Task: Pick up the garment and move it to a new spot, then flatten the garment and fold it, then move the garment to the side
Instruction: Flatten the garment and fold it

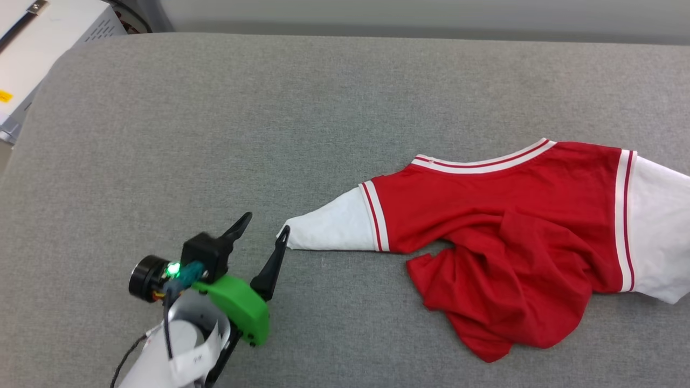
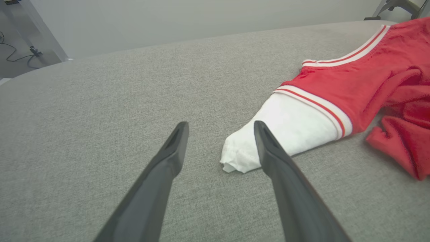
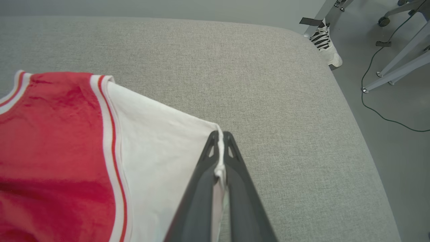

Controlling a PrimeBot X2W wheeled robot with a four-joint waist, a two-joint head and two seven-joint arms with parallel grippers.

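The garment (image 1: 512,226), a red jersey shirt with white sleeves and striped trim, lies rumpled on the right half of the grey table (image 1: 269,118). My left gripper (image 1: 264,223) is open just left of the tip of its near white sleeve (image 1: 329,229); one finger is above the cuff. In the left wrist view the open fingers of the left gripper (image 2: 220,129) frame the sleeve's end (image 2: 242,158). In the right wrist view my right gripper (image 3: 220,137) is shut on the edge of the garment's other white sleeve (image 3: 158,141).
A white machine (image 1: 32,48) stands off the table's far left corner. Past the table's right edge, on the floor, I see a person's striped shoe (image 3: 324,43), metal legs (image 3: 396,64) and a cable (image 3: 386,117). Bare grey table spreads left of and behind the garment.
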